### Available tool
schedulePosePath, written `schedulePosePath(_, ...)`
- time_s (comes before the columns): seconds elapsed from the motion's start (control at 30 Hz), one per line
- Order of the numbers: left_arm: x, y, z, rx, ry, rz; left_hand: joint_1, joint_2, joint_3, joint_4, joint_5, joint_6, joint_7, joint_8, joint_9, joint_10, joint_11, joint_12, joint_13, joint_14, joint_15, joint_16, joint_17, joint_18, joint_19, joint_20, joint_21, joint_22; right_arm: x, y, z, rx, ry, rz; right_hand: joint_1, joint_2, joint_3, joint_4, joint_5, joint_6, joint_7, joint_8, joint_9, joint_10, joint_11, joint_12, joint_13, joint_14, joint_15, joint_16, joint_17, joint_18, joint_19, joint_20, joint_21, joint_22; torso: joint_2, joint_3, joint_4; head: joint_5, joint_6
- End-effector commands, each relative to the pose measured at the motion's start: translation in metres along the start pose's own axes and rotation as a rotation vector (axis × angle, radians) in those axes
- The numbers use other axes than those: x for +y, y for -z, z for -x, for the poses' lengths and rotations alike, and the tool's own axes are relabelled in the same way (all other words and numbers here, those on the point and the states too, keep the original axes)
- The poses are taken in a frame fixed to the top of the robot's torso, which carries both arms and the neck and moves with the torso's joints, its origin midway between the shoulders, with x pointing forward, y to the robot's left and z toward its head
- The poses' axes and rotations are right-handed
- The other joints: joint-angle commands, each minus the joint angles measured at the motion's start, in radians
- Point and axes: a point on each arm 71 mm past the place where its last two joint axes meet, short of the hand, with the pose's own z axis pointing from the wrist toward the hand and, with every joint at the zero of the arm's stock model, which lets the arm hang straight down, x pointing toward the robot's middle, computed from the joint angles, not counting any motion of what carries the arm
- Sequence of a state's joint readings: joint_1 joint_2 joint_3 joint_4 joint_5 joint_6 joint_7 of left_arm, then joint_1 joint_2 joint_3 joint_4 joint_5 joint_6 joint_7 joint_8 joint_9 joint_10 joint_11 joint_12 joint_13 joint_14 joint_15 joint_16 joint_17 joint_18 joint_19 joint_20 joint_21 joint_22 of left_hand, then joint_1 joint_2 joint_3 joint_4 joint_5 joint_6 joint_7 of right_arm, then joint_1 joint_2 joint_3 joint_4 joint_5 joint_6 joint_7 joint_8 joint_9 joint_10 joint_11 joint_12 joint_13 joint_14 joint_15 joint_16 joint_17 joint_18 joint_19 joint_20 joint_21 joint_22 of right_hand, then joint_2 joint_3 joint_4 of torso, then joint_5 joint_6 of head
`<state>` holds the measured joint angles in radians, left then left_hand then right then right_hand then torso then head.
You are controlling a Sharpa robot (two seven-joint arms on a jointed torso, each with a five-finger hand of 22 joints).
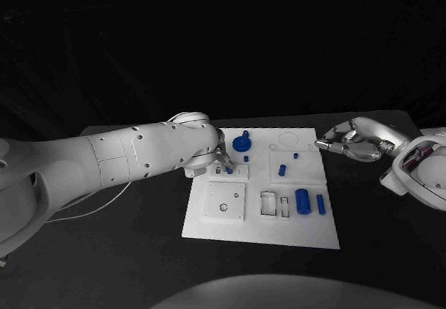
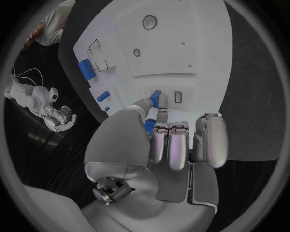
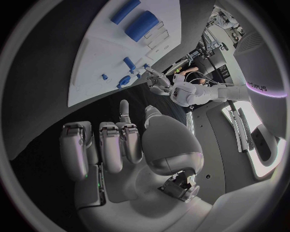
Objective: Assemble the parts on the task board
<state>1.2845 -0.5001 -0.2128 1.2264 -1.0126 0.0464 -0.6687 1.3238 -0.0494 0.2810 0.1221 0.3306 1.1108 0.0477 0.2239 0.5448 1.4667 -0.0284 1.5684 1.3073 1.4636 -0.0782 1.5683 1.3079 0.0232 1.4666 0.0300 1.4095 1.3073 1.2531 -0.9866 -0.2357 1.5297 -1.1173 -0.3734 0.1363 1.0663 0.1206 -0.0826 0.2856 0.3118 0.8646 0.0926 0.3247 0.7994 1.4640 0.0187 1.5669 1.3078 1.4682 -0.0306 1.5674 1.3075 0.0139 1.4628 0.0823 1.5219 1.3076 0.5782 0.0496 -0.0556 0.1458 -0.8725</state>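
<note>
The white task board [image 1: 213,220] lies in the middle of the black table. My left hand [image 1: 215,159] hovers over the board's far left part and pinches a small blue piece [image 1: 229,170] between thumb and a finger. In the left wrist view the piece [image 2: 157,99] has its tip down on the board [image 2: 181,43], beside a small slot [image 2: 178,97]. My right hand [image 1: 351,143] hangs just off the board's right edge with its fingers curled in and nothing in them. The right wrist view shows this hand [image 3: 118,145] above the black table beside the board [image 3: 96,63].
On the board lie a blue knob [image 1: 242,142], a short blue peg [image 1: 282,169], a thick blue cylinder [image 1: 302,201] and a thin blue rod [image 1: 320,204]. A white cable [image 1: 92,204] trails on the table at the left.
</note>
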Motion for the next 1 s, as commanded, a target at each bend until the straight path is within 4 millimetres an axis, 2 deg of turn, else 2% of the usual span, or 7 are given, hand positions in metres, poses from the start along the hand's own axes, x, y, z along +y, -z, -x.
schedulePosePath(0.03, -0.0011, -0.0015, -0.0075, 0.016, -0.007, -0.009, 0.014, 0.000, 0.096, -0.092, 0.002, 0.000, -0.004, 0.005, 0.000, 0.104, -0.006, 0.002, 0.264, 0.107, -0.007, 0.003, 0.263, 0.009, 0.055, -0.005, -0.001, 0.219, 0.0001, 0.0000, -0.0013, 0.007, 0.001, 0.001, 0.011, -0.003, -0.005, 0.000, 0.003, -0.006, 0.001, -0.004, 0.001, 0.107, 0.006, 0.004, 0.263, 0.103, 0.006, 0.003, 0.263, 0.004, 0.057, 0.007, -0.003, 0.240, 0.000, -0.0001, 0.0002, 0.001, 0.000)
schedulePosePath(1.0, -0.0041, -0.0019, -0.0076, 0.019, -0.013, -0.046, 0.020, 0.000, 0.106, -0.094, -0.005, -0.005, 0.000, 0.006, 0.004, 0.104, -0.003, 0.002, 0.264, 0.107, -0.005, 0.003, 0.263, 0.009, 0.056, -0.003, 0.002, 0.220, -0.0012, 0.0000, -0.0034, 0.012, 0.000, -0.004, 0.016, -0.003, -0.006, 0.000, 0.004, -0.008, 0.001, -0.005, 0.001, 0.107, 0.006, 0.004, 0.263, 0.103, 0.006, 0.003, 0.263, 0.004, 0.057, 0.007, -0.004, 0.240, 0.000, 0.0003, -0.0002, 0.002, 0.000)
